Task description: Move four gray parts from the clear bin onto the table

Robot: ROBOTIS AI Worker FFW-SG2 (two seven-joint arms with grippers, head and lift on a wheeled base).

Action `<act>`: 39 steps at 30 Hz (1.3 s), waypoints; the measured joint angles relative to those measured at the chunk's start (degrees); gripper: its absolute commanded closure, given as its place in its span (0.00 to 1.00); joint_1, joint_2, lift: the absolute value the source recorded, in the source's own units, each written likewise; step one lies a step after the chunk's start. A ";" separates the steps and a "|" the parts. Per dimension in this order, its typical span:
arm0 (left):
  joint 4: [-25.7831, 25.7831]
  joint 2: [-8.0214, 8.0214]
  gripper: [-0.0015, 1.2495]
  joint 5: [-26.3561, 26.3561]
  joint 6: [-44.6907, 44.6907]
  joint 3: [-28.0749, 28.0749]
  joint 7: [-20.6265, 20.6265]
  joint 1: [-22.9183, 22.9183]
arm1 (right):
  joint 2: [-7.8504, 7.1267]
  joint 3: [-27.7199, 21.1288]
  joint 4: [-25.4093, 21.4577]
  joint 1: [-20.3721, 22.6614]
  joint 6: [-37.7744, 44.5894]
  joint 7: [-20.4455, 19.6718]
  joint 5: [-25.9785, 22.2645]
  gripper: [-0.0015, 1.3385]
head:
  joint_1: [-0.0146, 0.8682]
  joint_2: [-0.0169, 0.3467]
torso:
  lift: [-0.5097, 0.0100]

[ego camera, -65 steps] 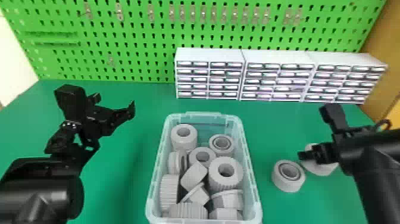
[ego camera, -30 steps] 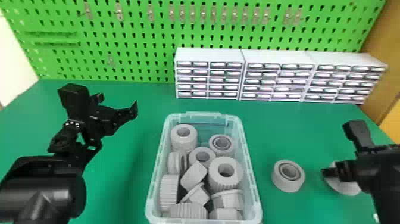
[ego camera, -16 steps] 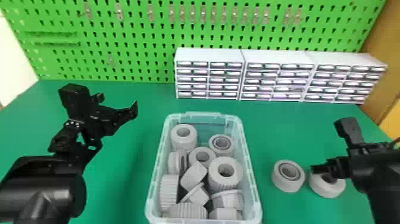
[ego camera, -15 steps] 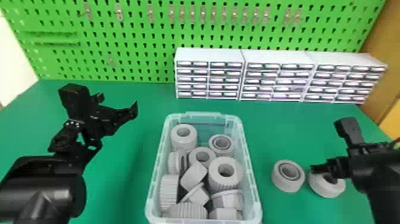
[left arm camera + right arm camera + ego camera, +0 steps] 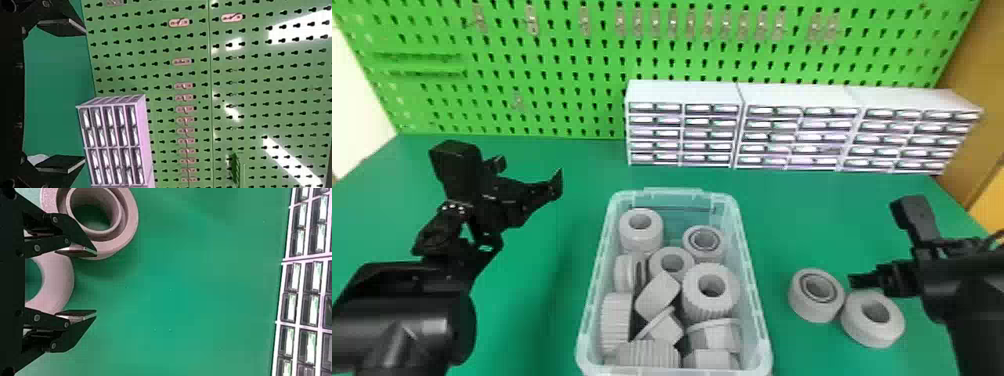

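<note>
In the head view, my left gripper (image 5: 534,195) stays parked above the table left of the clear bin (image 5: 749,265); in the left wrist view the left gripper (image 5: 80,96) is open. Two gray ring parts lie side by side on the table right of the bin: one with an inner ring (image 5: 816,295) and a plainer one (image 5: 874,325). My right gripper (image 5: 859,281) is just above and behind the plainer part. In the right wrist view the right gripper (image 5: 95,283) stands open with nothing between its fingertips; its upper finger overlaps the inner-ring part (image 5: 127,223).
Several gray parts (image 5: 710,295), ribbed and ring-shaped, fill the bin. White drawer cabinets (image 5: 682,125) stand at the table's back, in front of a green pegboard (image 5: 557,100). Green tabletop (image 5: 807,215) lies between the bin and the cabinets.
The plainer ring part went right, then left and nearer the robot, ending beside the other. My right gripper swung right and came back left. The left arm barely moved.
</note>
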 measured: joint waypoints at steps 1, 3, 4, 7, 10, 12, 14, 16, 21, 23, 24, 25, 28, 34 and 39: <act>0.00 0.00 0.11 0.02 0.00 0.02 0.00 0.00 | 0.00 0.00 -0.04 0.00 -0.01 0.00 0.00 0.52 | 0.78 0.14 | 0.89; 0.00 0.00 0.11 0.07 0.00 0.07 -0.05 0.00 | 0.00 0.00 -0.13 0.00 -0.03 0.00 0.00 0.52 | 0.78 0.14 | 0.89; 0.00 0.00 0.11 0.10 0.00 0.08 -0.07 0.00 | 0.00 0.00 -0.18 0.00 -0.03 0.00 0.00 0.52 | 0.78 0.14 | 0.89; 0.00 0.00 0.11 0.15 0.00 0.15 -0.16 0.00 | 0.00 0.04 -0.41 -0.10 -0.04 0.00 -0.01 0.51 | 0.78 0.14 | 0.89; 0.00 0.00 0.11 0.16 0.00 0.23 -0.18 0.00 | 0.00 0.20 -0.68 -0.21 -0.04 0.00 -0.01 0.50 | 0.78 0.14 | 0.89; 0.00 0.00 0.11 0.16 0.00 0.24 -0.18 0.00 | 0.00 0.30 -0.91 -0.28 -0.04 0.00 -0.01 0.49 | 0.78 0.14 | 0.89; 0.00 0.00 0.11 0.16 0.00 0.23 -0.18 0.00 | 0.00 0.42 -1.22 -0.33 -0.04 0.00 -0.01 0.49 | 0.78 0.14 | 0.89; 0.00 0.00 0.11 0.16 0.00 0.21 -0.18 0.00 | -0.01 0.56 -1.64 -0.35 -0.04 0.00 -0.01 0.49 | 0.78 0.14 | 0.89; 0.00 0.00 0.11 0.16 0.00 0.31 -0.21 0.00 | -0.16 1.28 -3.25 -0.60 -0.04 0.00 -0.05 0.45 | 0.78 0.14 | 0.89; 0.00 0.00 0.11 0.16 0.00 0.37 -0.25 0.01 | -0.23 1.77 -3.90 -0.81 -0.04 0.00 -0.22 0.43 | 0.78 0.14 | 0.89; 0.00 0.00 0.11 0.16 0.00 0.41 -0.26 0.03 | -0.27 2.17 -4.37 -1.00 -0.04 0.00 -0.38 0.42 | 0.78 0.14 | 0.89; 0.00 0.00 0.11 0.16 0.00 0.43 -0.26 0.05 | -0.30 2.51 -4.73 -1.15 -0.04 0.00 -0.50 0.41 | 0.78 0.14 | 0.89; 0.00 0.00 0.11 0.16 0.00 0.46 -0.26 0.09 | -0.33 3.79 -5.99 -1.67 0.02 0.00 -0.73 0.40 | 0.78 0.14 | 0.89; 0.00 0.00 0.11 0.16 0.00 0.46 -0.26 0.09 | -0.38 6.53 -8.43 -3.14 1.29 0.00 -0.79 0.39 | 0.78 0.14 | 0.89; 0.00 0.00 0.11 0.16 0.00 0.43 -0.26 0.08 | -0.43 9.41 -11.23 -4.46 3.87 0.00 0.03 0.38 | 0.78 0.14 | 0.89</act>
